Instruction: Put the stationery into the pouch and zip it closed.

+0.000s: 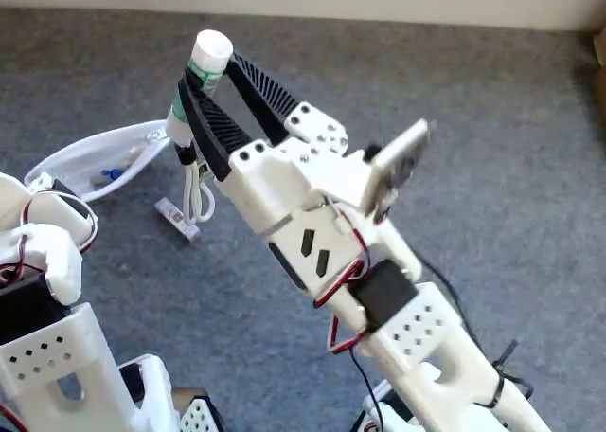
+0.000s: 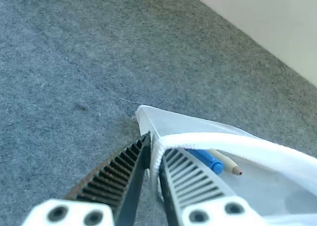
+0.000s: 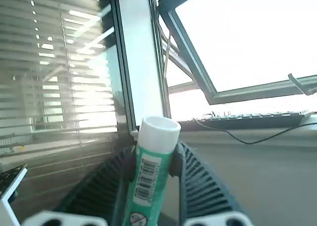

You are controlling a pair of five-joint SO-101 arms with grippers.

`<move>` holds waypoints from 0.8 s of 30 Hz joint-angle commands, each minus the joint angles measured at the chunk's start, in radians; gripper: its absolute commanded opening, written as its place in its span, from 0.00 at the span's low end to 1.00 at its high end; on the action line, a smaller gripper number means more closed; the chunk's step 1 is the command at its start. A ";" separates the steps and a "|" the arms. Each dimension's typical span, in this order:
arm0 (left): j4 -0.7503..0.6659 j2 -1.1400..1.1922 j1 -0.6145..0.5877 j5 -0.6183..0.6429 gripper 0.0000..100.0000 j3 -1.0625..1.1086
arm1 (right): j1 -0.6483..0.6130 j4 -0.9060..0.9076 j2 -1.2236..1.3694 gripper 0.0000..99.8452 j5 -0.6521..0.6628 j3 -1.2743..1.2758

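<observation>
- While the right gripper (image 1: 208,69) sits raised above the grey carpet (image 1: 454,119), it's clamped across the barrel of a green glue stick with a white plastic cap (image 3: 151,174). The cap end pokes out past the fingertips.
- The soft, see-through white zip pouch (image 1: 95,162) lies on the carpet off to one side of that raised arm. Its mouth gapes open, near the stick but not under it.
- The left gripper (image 2: 148,142) is pinched tight on the pouch's rim at one end, with the rim running down between its two fingers. My guess is that's what keeps the mouth propped open.
- Inside the pouch, a blue pen (image 2: 205,160) and a cream pen with a brownish tip (image 2: 227,165) lie side by side.
- Handling guess: the glue stick looks like a light, stiff, smooth plastic cylinder. It could swivel or slip if squeezed near an end, so mid-barrel seems the place to hold it. It shouldn't mind a short drop either.
- The pouch looks thin and floppy and won't hold its own shape. The stiffer zip edge is the place to grab it, not the film. For zipping I'd anchor one end; I can't spot the slider.
- There's a small white oblong piece (image 1: 178,217) on the carpet between pouch and arm. Can't tell what it is.
</observation>
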 commanded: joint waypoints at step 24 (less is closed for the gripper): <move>-0.026 -0.027 0.021 -0.008 0.01 -0.013 | -0.134 -0.564 0.618 0.00 0.015 -0.131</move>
